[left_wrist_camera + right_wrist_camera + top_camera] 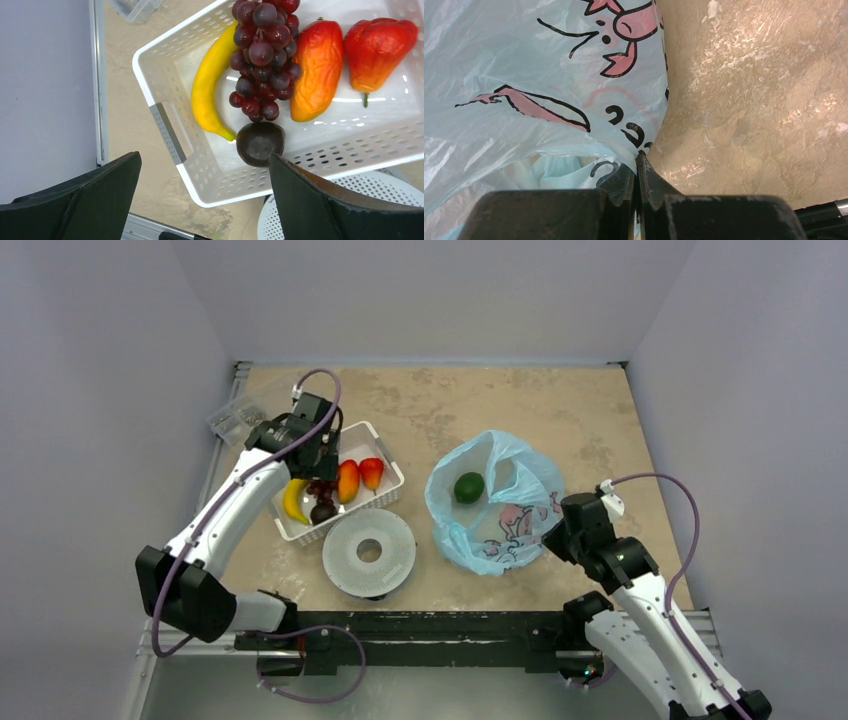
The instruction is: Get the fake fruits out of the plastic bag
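Fake fruits: five of them lie in the white basket, and one lies in the plastic bag.
Basket content: the yellow banana, the dark purple grapes, the orange-red mango and the red piece lie side by side. A dark round fruit touches the tip of the banana, just beside the end of the grapes.
Bag content: one green round fruit, seen through the open mouth of the bag.
Plastic bag: light blue, thin and crinkled, with a pink and black print. It sits on the table on the right side, apart from the basket.
Left gripper: the fingers are spread wide and nothing is between them. It hangs above the basket, over the end that has the handle slot.
Right gripper: the fingers are pressed together and pinch the thin edge of the bag on its printed side, held up above the table.
White perforated disc: round, on the table just beside the front side of the basket, between the basket and the arm bases.
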`<state>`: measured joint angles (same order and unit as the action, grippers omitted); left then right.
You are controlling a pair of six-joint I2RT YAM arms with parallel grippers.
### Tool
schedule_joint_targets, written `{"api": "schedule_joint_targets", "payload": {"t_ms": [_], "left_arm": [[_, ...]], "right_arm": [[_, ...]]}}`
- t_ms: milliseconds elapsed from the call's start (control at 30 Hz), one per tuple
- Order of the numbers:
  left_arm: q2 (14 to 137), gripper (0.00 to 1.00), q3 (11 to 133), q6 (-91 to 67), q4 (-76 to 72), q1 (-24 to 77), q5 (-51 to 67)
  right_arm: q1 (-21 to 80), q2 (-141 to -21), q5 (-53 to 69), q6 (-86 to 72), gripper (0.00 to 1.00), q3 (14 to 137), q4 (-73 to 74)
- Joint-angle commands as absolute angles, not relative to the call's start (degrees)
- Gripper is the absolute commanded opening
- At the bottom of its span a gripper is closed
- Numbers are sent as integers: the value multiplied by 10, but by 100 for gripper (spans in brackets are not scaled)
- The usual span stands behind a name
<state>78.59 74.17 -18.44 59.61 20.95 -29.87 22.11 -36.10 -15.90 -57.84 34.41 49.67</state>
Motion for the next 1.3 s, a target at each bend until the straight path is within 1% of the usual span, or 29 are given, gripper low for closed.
{"api": "schedule_joint_targets", "payload": {"t_ms": [0,100,233,400,467,567,667,733,767,867,1033,1067,1167,1267], "left_arm": [[743,99,718,-165,548,250,-307],[714,97,700,-145,516,293,-294],[662,92,676,-148,467,334,-208],[596,91,628,-261,398,344,-54],[570,89,599,-307,336,357,12],[550,88,584,-346,262,402,52],[573,88,619,-336,231,463,65],[601,88,657,-310,230,506,51],[618,86,671,-300,229,519,48],[670,76,697,-277,214,554,40],[772,68,739,-240,195,607,3],[797,65,754,-236,201,615,-6],[861,54,790,-220,211,637,-49],[910,47,792,-205,189,653,-92]], "right_arm": [[223,-360,-157,-570,0,344,480],[223,-356,-156,-569,0,342,478],[223,-356,-149,-563,0,342,474],[222,-353,-117,-521,0,354,458],[223,-347,-106,-493,0,365,446],[223,-332,-86,-469,0,367,420],[223,-328,-55,-458,0,361,395],[223,-334,-36,-457,0,357,385],[223,-340,-29,-457,0,354,382],[223,-347,-16,-455,0,351,378],[223,-338,-12,-452,0,347,375],[222,-335,-13,-451,0,346,374],[223,-331,-16,-449,0,343,375],[223,-332,-17,-447,0,343,378]]}}
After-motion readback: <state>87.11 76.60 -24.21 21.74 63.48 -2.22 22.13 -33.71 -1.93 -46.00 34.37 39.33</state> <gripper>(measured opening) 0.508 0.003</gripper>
